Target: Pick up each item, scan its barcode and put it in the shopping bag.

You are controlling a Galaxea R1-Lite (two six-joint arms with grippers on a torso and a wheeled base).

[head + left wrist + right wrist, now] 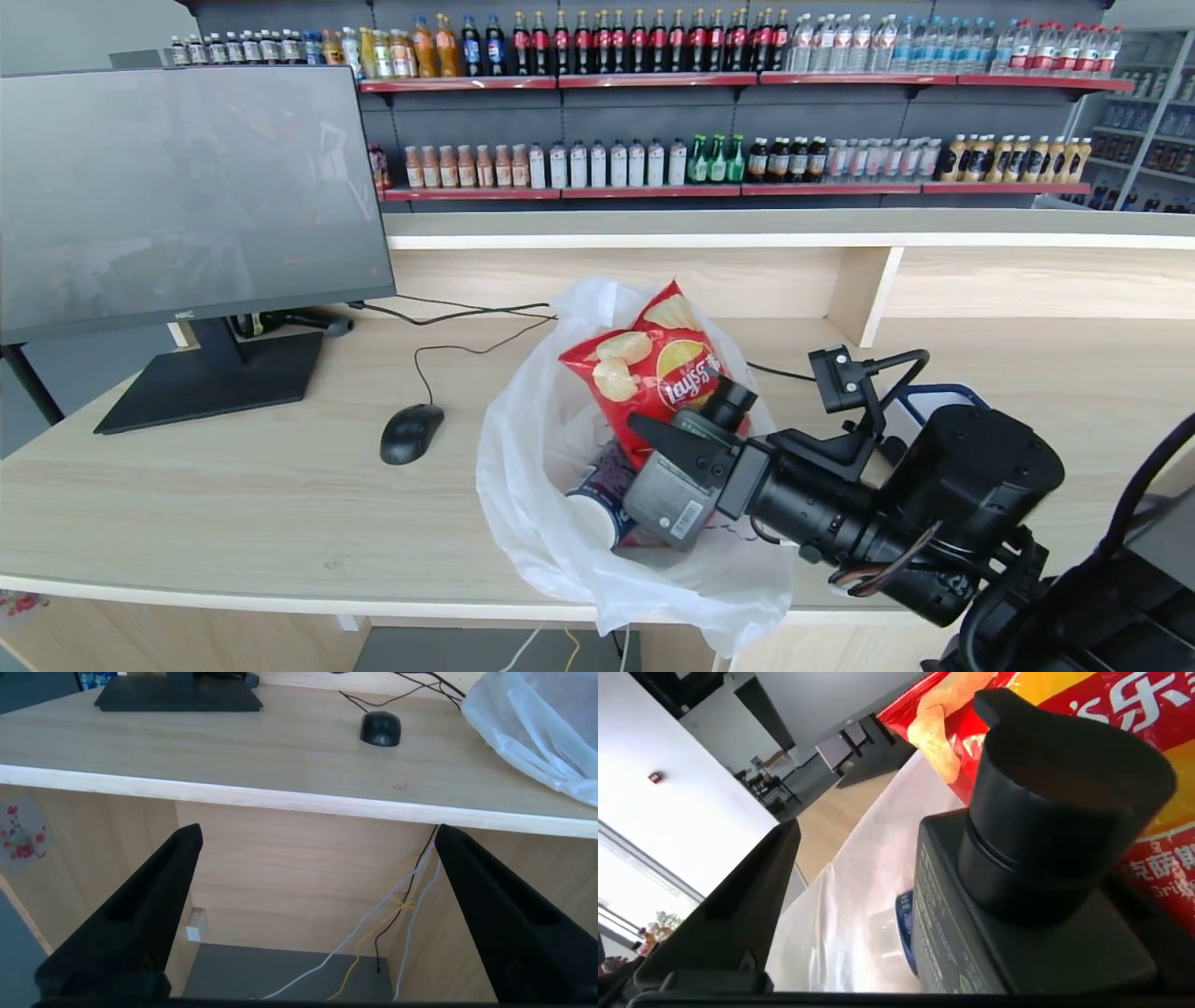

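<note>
A white plastic shopping bag stands open near the table's front edge. Inside it a red bag of chips stands upright, and a purple and white cup lies on its side. My right gripper is over the bag's mouth, open at a grey bottle with a black cap and a barcode label. One of its fingers shows dark beside the bottle. My left gripper hangs open in front of the table's front edge, holding nothing, with the bag off to one side.
A monitor on a black stand occupies the table's left, with a black mouse and cables beside it. A raised wooden counter ledge runs along the back. Shelves of bottles line the far wall. Bare tabletop lies left of the bag.
</note>
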